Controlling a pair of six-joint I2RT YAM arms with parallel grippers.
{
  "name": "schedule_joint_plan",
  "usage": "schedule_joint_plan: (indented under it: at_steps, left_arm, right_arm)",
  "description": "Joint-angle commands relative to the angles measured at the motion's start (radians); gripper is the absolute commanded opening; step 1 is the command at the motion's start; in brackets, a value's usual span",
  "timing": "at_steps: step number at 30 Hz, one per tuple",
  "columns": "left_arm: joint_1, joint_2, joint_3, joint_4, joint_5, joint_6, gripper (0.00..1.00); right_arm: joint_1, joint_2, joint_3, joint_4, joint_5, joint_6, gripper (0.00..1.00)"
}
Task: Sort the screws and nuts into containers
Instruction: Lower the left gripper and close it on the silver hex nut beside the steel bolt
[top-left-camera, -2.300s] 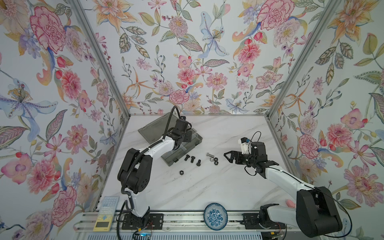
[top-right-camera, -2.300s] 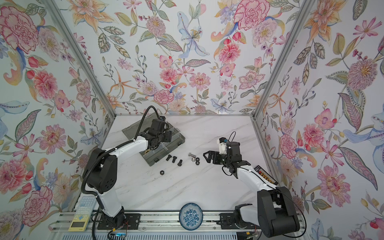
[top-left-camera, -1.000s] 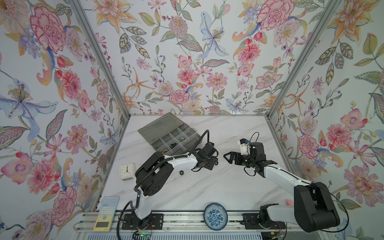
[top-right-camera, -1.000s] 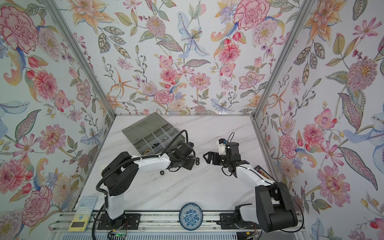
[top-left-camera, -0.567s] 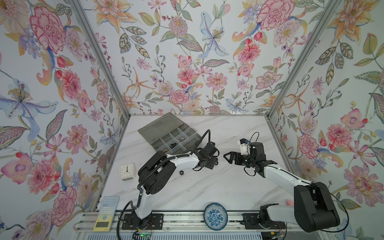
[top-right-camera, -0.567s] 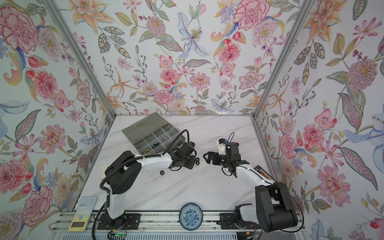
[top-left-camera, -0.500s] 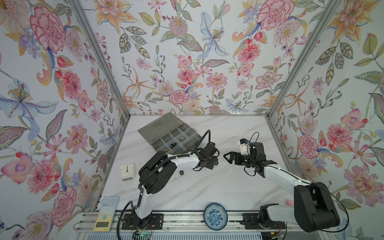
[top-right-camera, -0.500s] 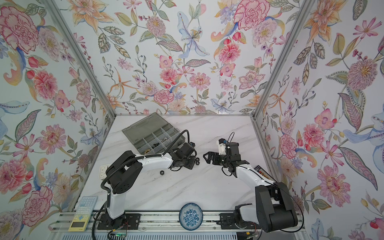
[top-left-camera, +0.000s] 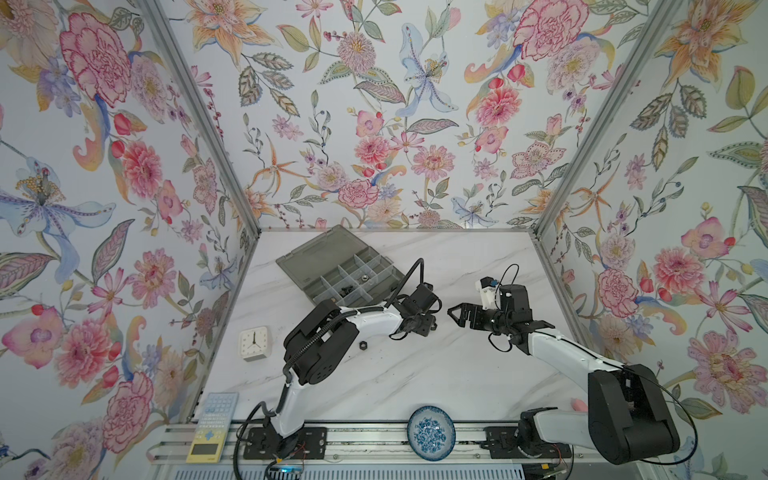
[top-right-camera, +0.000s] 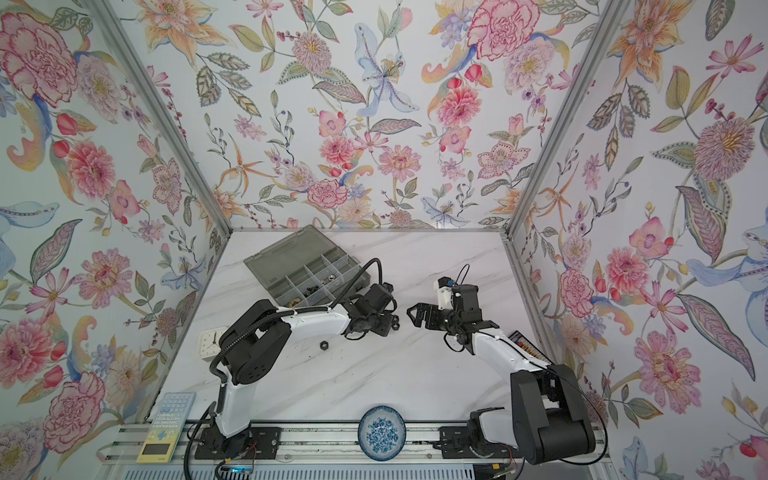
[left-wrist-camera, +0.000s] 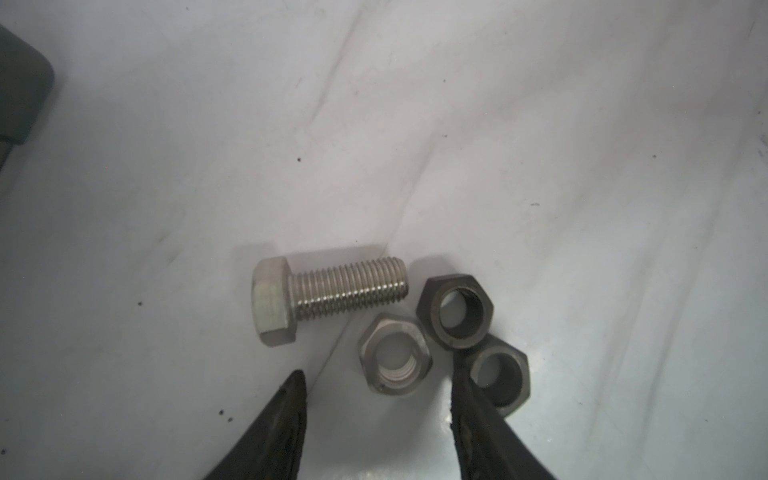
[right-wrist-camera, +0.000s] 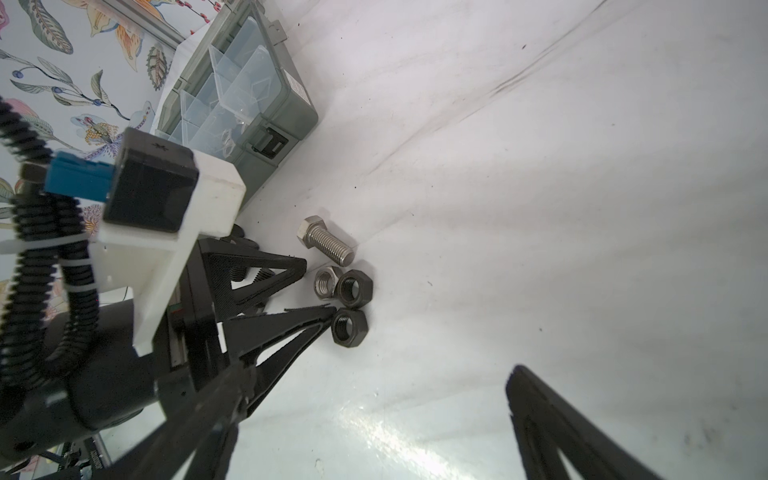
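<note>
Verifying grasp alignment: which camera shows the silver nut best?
Left wrist: the silver nut lies flat, large and sharp, threads visible, between the fingers of the open left hand. The right wrist view shows it smaller, beside a black nut. In both top views it cannot be made out near that hand.

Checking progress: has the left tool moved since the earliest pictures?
Yes. The left tool was over the grey box; it now sits to the box's right, at the loose nuts.
</note>
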Motion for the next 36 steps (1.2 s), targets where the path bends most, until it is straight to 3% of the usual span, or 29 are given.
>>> schedule_joint_plan:
  at_steps: [1, 28, 36]
  left_arm:
    - [-0.004, 0.032, 0.041, -0.024, -0.007, -0.002, 0.57]
    - [-0.016, 0.075, 0.090, -0.076, -0.040, -0.004, 0.48]
    - [-0.020, 0.066, 0.081, -0.087, -0.042, -0.005, 0.41]
  right_arm:
    - [-0.007, -0.005, -0.007, 0.000, 0.001, -0.016, 0.99]
    - [-0.009, 0.001, -0.012, 0.013, -0.006, -0.008, 0.99]
    - [-0.009, 0.001, -0.013, 0.013, -0.007, -0.007, 0.99]
